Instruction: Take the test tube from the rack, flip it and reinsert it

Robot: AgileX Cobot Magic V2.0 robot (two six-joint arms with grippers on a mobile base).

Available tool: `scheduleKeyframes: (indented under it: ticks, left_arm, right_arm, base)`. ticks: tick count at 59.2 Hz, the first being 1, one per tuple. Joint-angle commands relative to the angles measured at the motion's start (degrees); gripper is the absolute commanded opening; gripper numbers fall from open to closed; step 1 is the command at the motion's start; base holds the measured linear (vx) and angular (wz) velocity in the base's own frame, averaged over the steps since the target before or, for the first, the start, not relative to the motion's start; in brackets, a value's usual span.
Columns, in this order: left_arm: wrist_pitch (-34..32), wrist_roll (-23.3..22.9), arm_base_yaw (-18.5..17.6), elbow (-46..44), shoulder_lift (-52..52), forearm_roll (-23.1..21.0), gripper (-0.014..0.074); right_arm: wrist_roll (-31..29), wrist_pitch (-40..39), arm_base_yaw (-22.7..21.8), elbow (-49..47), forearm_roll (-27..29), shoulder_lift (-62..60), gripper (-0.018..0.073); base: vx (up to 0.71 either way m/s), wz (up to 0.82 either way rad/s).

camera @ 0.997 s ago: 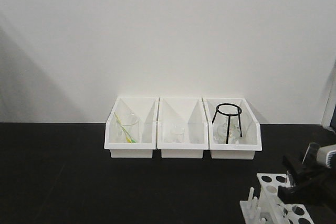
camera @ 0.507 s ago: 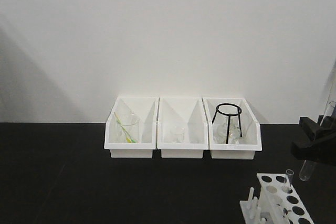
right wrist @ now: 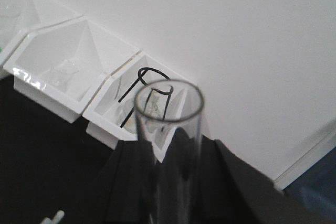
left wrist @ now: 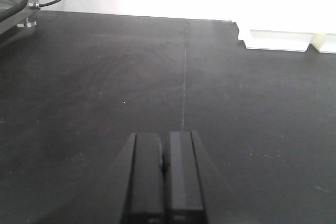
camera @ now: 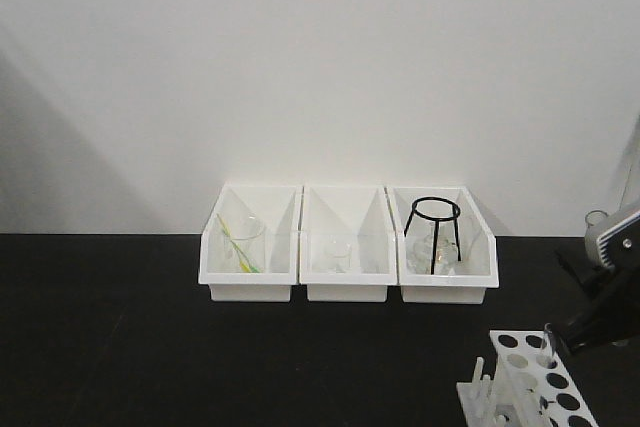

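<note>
Right grip: I am holding the right end effector (right wrist: pixel 173 179) pinched on the test tube (right wrist: pixel 168 121), one dark finger on either side of the glass and nothing else in it.
Tube in the grip: the open rim is pointing back toward the wrist camera. The body is running out between the fingers, so the rounded end is leading toward whatever lies ahead.
Why held so: I am judging that a grip on the body leaves the leading end free to enter a hole. I cannot tell whether this counts as already flipped.
Right arm pose: in the front view the arm is slanting down and inward from the right edge, and its dark end is hanging just above the rack (camera: pixel 530 377).
Below the end effector: the rack is sitting with its holes facing up. A second tube (camera: pixel 548 339) is standing in it, just beside the fingers.
Next move: I am expecting to need fine alignment over a free hole, well clear of that neighbour.
Left grip: the left end effector (left wrist: pixel 164 142) is pressed fully together on nothing and hanging low over the bare table (left wrist: pixel 236 129).
Beyond the end effector: three white bins (camera: pixel 345 262) are lining the wall, and the right-hand one is holding a black tripod stand (camera: pixel 435 232).
</note>
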Motion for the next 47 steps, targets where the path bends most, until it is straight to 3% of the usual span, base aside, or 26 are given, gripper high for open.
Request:
scheduleKeyframes:
  ticks: [1,18,28,35,47]
  left_arm:
    - [-4.97,0.01,-0.41,-0.01,-0.62,-0.25,-0.0006]
    - [-4.97,0.01,-0.41,-0.01,-0.62,-0.25,-0.0006]
    - [-4.97,0.01,-0.41,-0.01,-0.62,-0.25,-0.0006]
    - [-4.97,0.01,-0.41,-0.01,-0.62,-0.25,-0.0006]
    - [-4.97,0.01,-0.41,-0.01,-0.62,-0.25,-0.0006]
  right_arm:
    - [-0.5,-3.89,-0.22,-2.15,-8.45,-1.61,0.0108]
    - [-1.16,-2.62,-0.22,-2.15,-30.13,-1.61,0.0115]
    - [-1.62,-2.56,-0.22,-2.15,-39.62,-1.61,0.0117]
    - [-1.63,-1.76,-0.22,-2.15,-43.41,-1.61,0.0119]
    - [-0.67,-0.88,-0.22,-2.15,-43.0,-1.61,0.012]
  base:
    - [0.0,0.0]
    - [0.0,0.0]
    - [0.0,0.0]
    - [0.0,0.0]
    - [0.0,0.0]
